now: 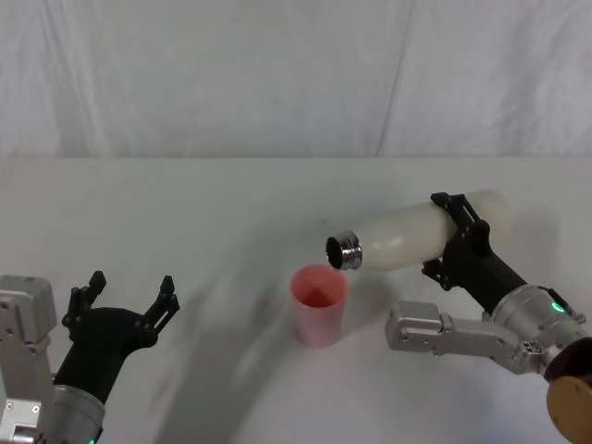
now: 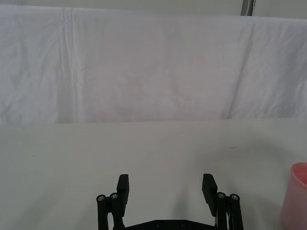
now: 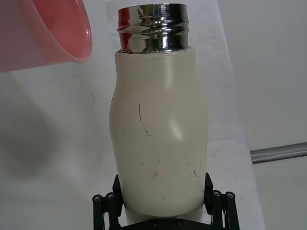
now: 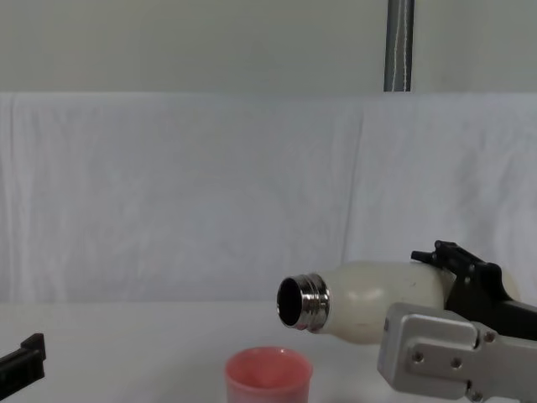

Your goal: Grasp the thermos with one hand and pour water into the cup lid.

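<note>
Over the desk (image 1: 185,213), right tool (image 1: 460,233) clamps the thermos (image 1: 416,236) tipped nearly flat, steel neck just above the pink cup lid (image 1: 320,303) (standing upright); left tool (image 1: 129,298) sits spread wide, well apart

table (image 1: 185,213): smooth white surface | backdrop (image 4: 168,193): white draped sheet behind the table, vertical folds, meets the table at its far edge | wall (image 4: 168,42): plain pale band above the sheet | pole (image 4: 399,46): grey metal, upright, rising from behind the sheet's top edge, right of centre
</note>
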